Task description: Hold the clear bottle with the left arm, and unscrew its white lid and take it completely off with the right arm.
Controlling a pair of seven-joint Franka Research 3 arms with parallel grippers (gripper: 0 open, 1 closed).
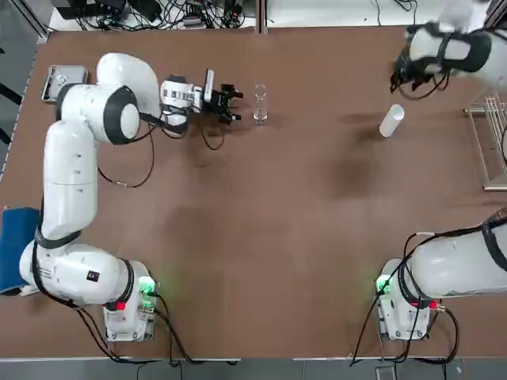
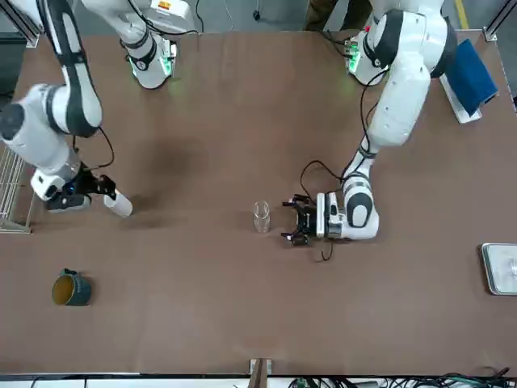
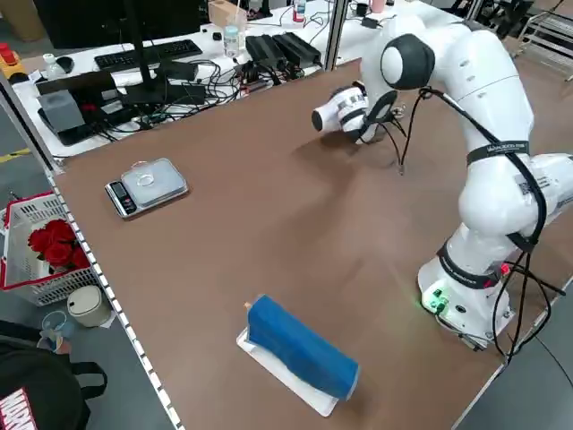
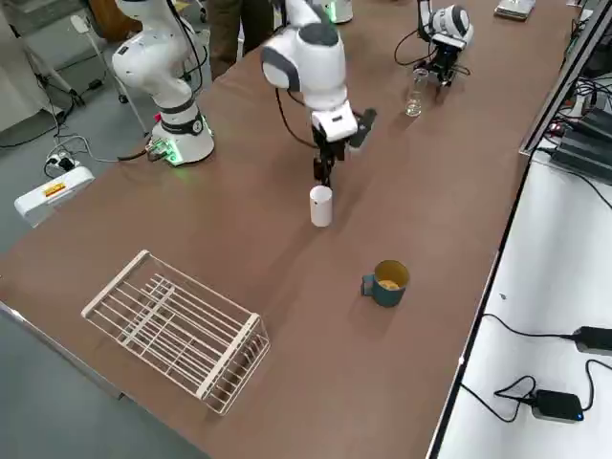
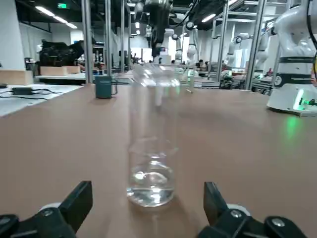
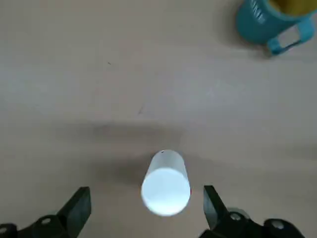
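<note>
Right gripper (image 6: 146, 210) spread above white lid (image 6: 166, 184) | left gripper (image 5: 147, 210) spread, clear bottle (image 5: 151, 144) just beyond

Brown tabletop (image 1: 277, 237). Teal mug (image 4: 386, 283) with yellowish contents stands near one edge. White wire rack (image 4: 177, 328) at a corner. Blue roll (image 3: 303, 348) on a white sheet; small silver scale (image 3: 146, 186) well apart from it.
</note>
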